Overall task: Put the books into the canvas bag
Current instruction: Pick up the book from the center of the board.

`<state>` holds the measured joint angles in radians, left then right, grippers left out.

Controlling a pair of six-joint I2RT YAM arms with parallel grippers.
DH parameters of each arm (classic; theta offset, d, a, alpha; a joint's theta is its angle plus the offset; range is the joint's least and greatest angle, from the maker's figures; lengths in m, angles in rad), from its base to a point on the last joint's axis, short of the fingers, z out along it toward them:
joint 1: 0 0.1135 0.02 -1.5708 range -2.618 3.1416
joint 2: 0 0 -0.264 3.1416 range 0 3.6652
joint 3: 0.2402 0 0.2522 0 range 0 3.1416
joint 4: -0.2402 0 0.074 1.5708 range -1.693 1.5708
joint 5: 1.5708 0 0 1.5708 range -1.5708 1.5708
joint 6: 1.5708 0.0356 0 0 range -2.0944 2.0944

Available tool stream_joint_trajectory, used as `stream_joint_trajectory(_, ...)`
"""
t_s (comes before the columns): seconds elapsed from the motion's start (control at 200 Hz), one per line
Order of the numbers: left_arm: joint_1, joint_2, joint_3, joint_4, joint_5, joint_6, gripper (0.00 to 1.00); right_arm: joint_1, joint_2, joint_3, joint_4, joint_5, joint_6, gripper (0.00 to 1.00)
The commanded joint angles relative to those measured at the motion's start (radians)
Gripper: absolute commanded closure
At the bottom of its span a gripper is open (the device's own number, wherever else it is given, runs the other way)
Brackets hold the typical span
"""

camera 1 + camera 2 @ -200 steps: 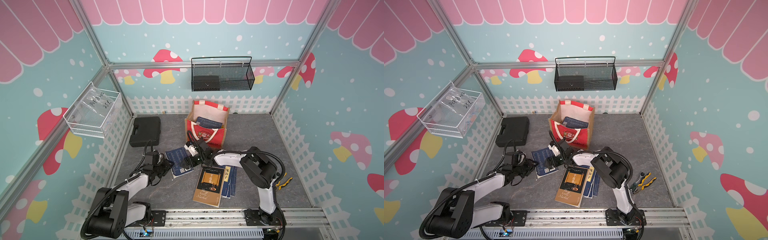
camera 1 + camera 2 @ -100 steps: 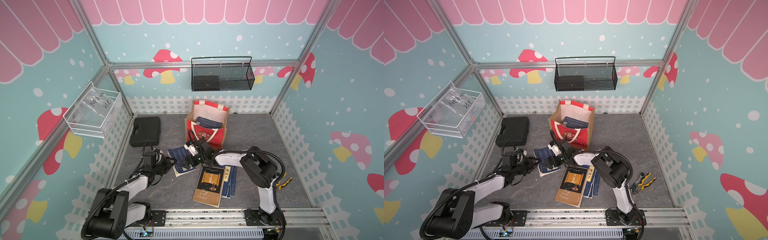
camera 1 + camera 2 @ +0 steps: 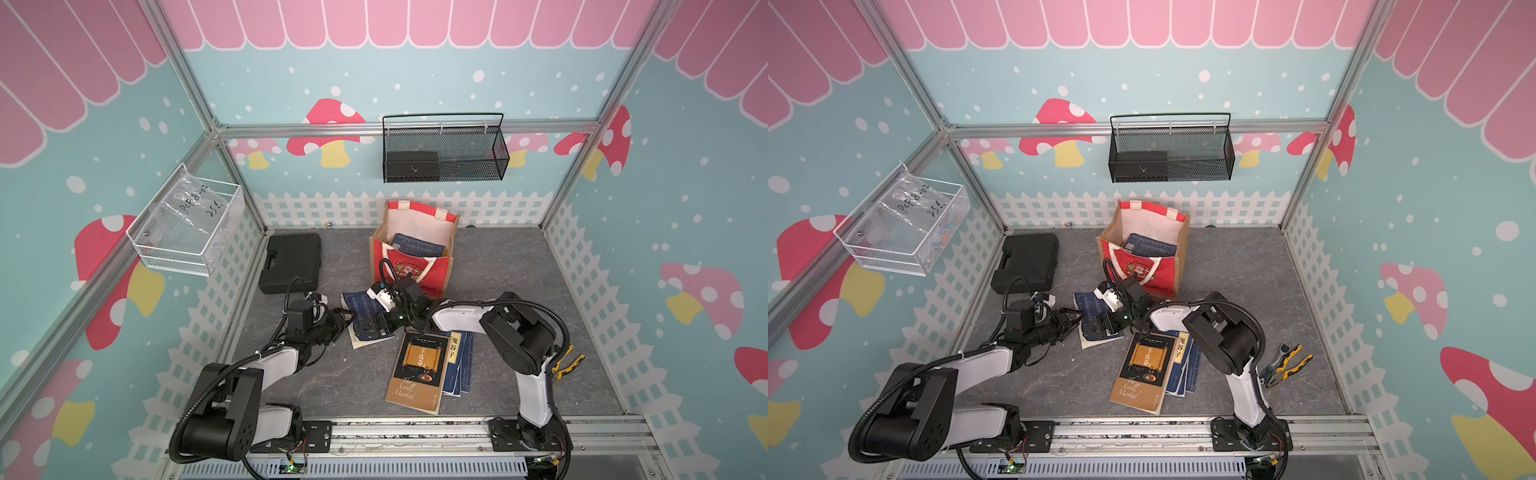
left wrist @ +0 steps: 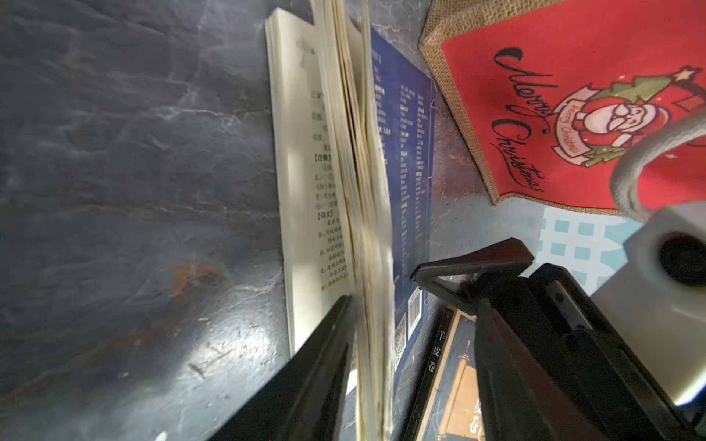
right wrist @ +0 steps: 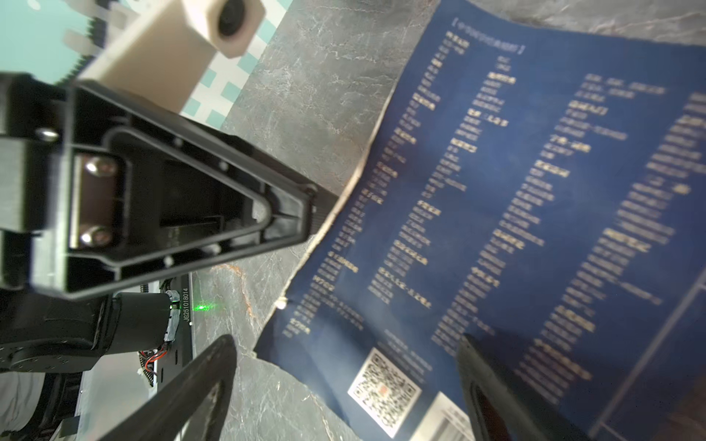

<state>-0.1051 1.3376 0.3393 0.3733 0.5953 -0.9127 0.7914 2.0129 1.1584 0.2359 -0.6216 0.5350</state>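
With the blue book (image 3: pixel 359 305) splayed on the worktop (image 3: pixel 332 374) in front of the bag (image 3: pixel 436 274), our left gripper (image 3: pixel 345 321) parted around its fanned pages and our right gripper (image 3: pixel 377 328) wide open over its cover, we risk pinching only loose leaves and tearing them.

Red cloth tote bag (image 4: pixel 596 76), rough jute edging; dark blue paperback book (image 5: pixel 535 198), smooth cover, matt paper pages; grey slate-look tabletop (image 4: pixel 114 152), slight sheen.

Top views look down; wrist cameras hug blue book (image 5: pixel 535 191)
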Motion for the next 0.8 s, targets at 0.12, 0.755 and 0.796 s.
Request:
stream_joint_trajectory(0.12,-0.014,0.093,0.012,0.154,0.04,-0.028,0.54,-0.009,0.036,-0.003,0.025,-0.038,-0.009,0.09)
stream_joint_trajectory(0.755,-0.039,0.308,-0.003,0.462,0.05,-0.142,1.0,-0.069,-0.07,-0.136,0.121,-0.037,0.047,0.09)
stream_joint_trajectory(0.796,-0.039,0.3,-0.007,0.458,0.043,-0.14,1.0,-0.081,-0.088,-0.155,0.129,-0.03,0.052,0.09)
